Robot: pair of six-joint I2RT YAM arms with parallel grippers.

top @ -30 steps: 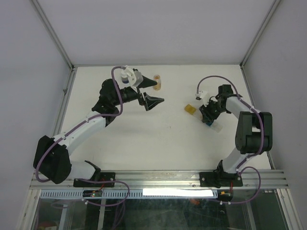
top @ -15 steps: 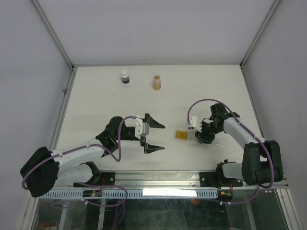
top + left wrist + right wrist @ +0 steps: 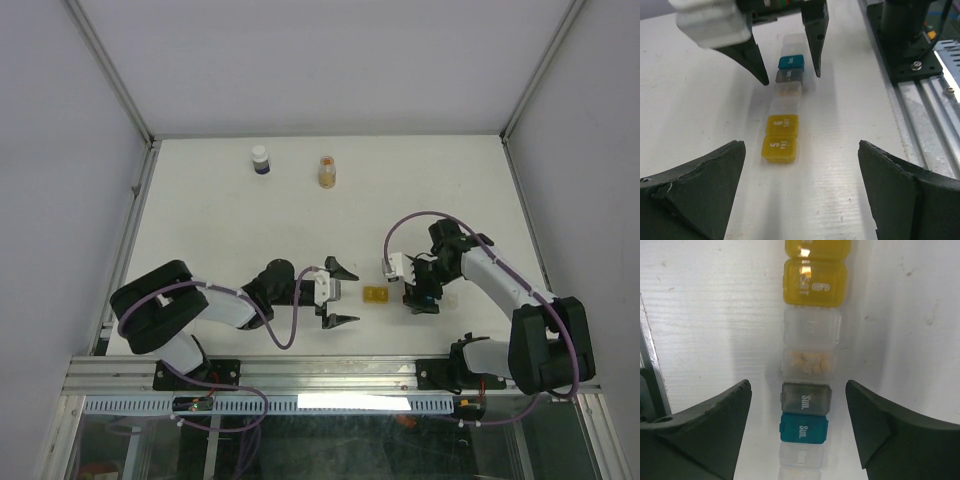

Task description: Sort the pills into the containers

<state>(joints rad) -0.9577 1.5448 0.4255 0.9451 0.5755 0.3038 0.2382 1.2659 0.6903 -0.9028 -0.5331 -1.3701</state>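
At the far side of the table (image 3: 200,220) a white-capped blue bottle (image 3: 260,160) and a small orange-tinted vial (image 3: 327,171) stand side by side, well apart from both my claws. Along the near edge runs the metal rail (image 3: 935,95) that carries my arm bases.

The strip of containers (image 3: 781,145) lies flat on the table near that edge, between my 2 claws, which face each other along it. From my right wrist I read it end to end: 2 yellow compartments (image 3: 815,282), 1 clear one with its lid down, 1 clear one holding the pills (image 3: 807,362), then a grey lid (image 3: 806,397) marked Sun., a teal lid (image 3: 804,427) marked Sun., and more clear ones beyond, too blurred to count. The pills sit as a small heap of orange-tan bits inside that single compartment.

My right claw (image 3: 798,383) hangs over the strip with its fingers spread, 1 on each side of the grey and teal lids. There is bare table between each finger and the plastic, so it grips nothing.

My left claw (image 3: 342,294) hovers just beside the yellow end, spread as wide as it goes. It holds nothing, and the strip lies ahead of its fingertips, untouched.
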